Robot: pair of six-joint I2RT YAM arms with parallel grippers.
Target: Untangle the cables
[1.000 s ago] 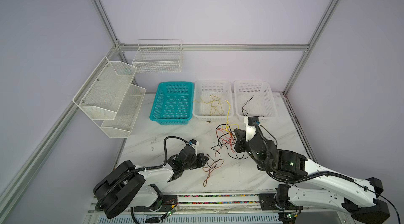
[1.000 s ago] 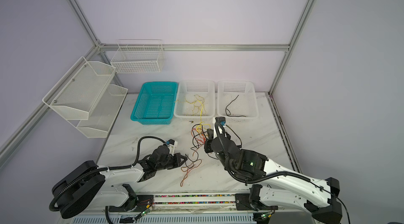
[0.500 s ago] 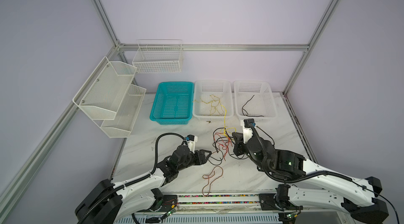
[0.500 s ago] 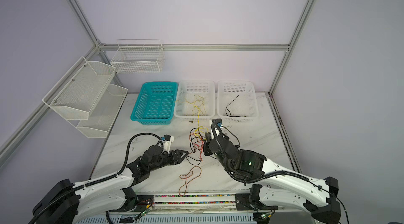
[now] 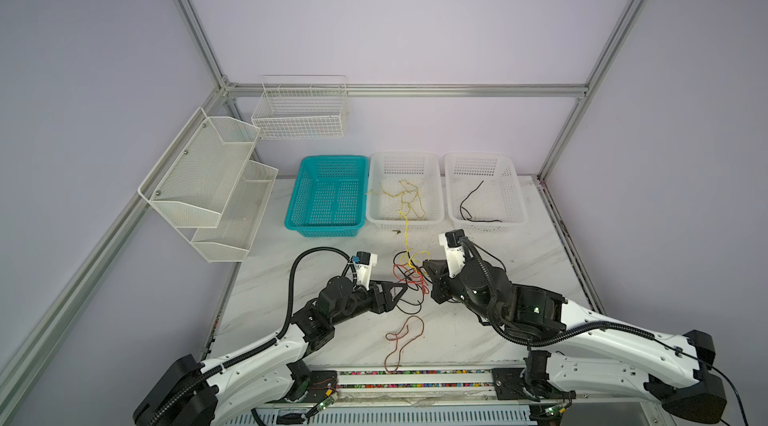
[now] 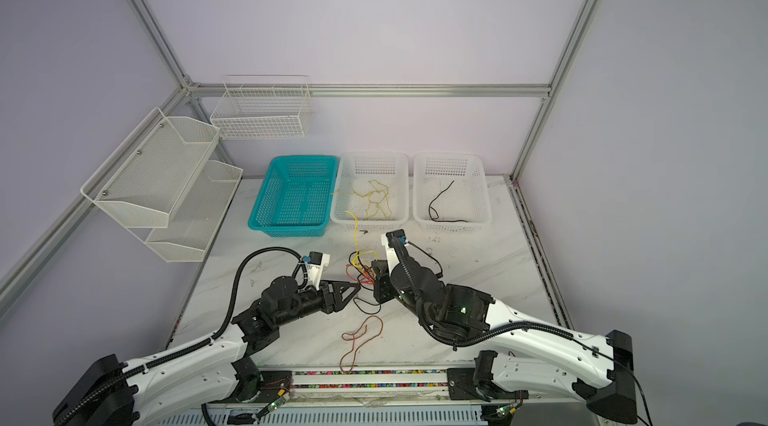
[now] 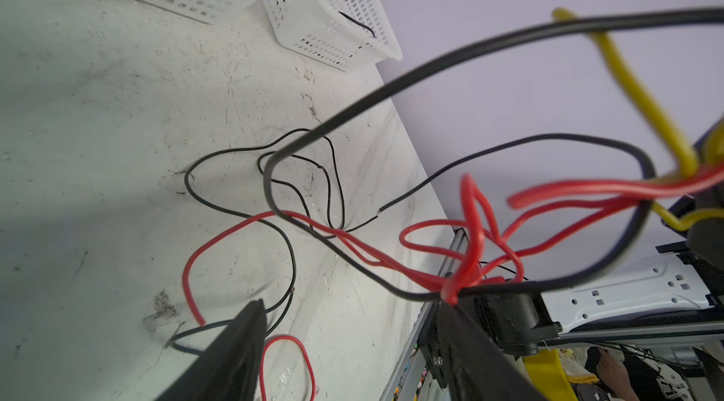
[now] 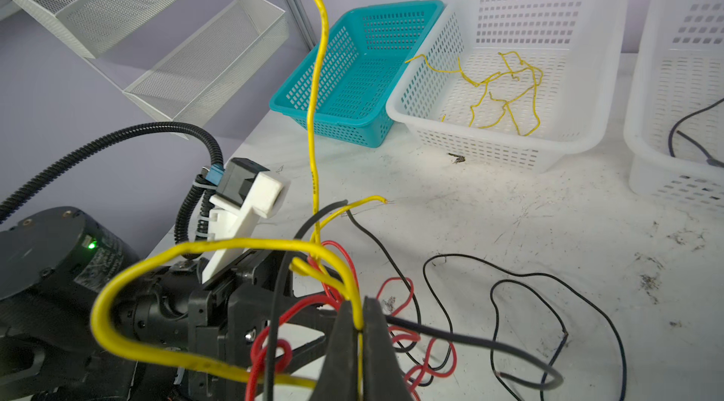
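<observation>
Tangle of thin yellow, black and red cables (image 5: 409, 278) hanging over white marble table (image 5: 536, 249) just in front of middle white slotted plastic basket (image 5: 428, 223); right tool (image 8: 358, 303) pinching one yellow cable (image 8: 313, 105), left tool (image 7: 352, 303) spread.

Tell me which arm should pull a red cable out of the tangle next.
Left, probably. The left gripper is open and empty, with the red cable looped right before it. The right gripper is shut on the yellow cable, so it can anchor.
</observation>
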